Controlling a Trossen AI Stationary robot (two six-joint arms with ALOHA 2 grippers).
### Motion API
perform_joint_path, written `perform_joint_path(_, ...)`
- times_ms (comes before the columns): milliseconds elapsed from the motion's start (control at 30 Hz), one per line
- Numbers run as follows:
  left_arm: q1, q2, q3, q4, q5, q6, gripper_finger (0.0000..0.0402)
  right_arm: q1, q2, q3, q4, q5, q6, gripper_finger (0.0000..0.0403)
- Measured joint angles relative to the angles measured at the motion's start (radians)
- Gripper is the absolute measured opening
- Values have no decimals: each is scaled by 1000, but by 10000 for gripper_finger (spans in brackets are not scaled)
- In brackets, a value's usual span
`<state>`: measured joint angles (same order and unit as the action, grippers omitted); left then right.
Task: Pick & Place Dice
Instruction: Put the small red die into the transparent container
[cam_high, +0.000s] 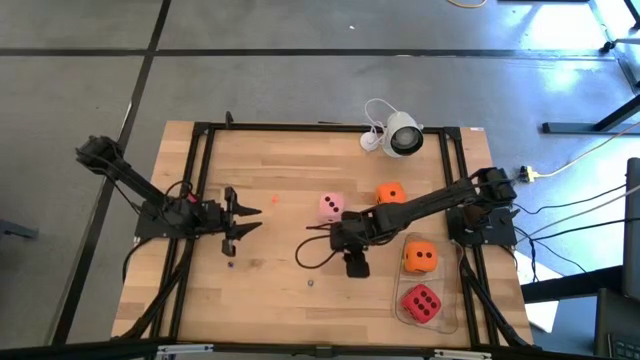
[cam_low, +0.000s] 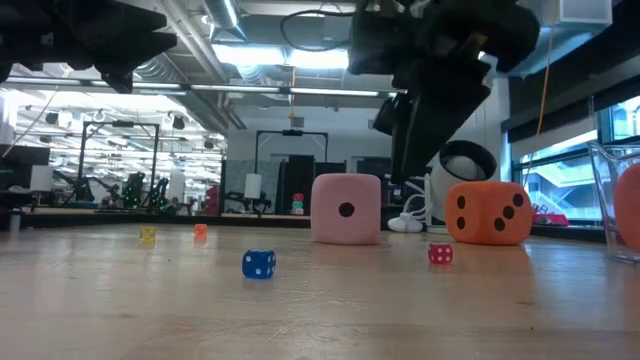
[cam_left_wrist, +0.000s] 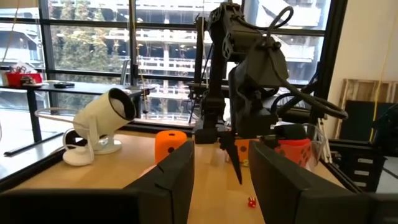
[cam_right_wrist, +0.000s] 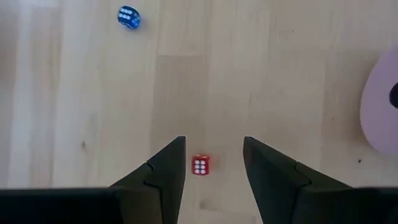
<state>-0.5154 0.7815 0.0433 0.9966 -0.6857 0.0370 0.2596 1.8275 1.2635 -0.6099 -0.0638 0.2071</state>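
A pale pink die and an orange die rest on the wooden table. A second orange die and a red die lie in a clear container at the near right. My right gripper is open and points down above the table's middle, near the pink die. A small red die lies on the table below the gap between its fingers. My left gripper is open and empty over the table's left part.
A white round lamp stands at the far edge. Small dice lie loose on the table: a blue one, a yellow one and an orange one. A black frame borders the table.
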Motion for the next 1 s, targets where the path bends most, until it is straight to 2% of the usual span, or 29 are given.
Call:
perform_joint_path(600, 0, 0, 0, -11, -7, 30, 143, 0, 0, -123, 72, -4, 42, 162)
perform_joint_path(1000, 0, 0, 0, -11, -2, 30, 143, 27, 0, -135, 178, -7, 71, 162)
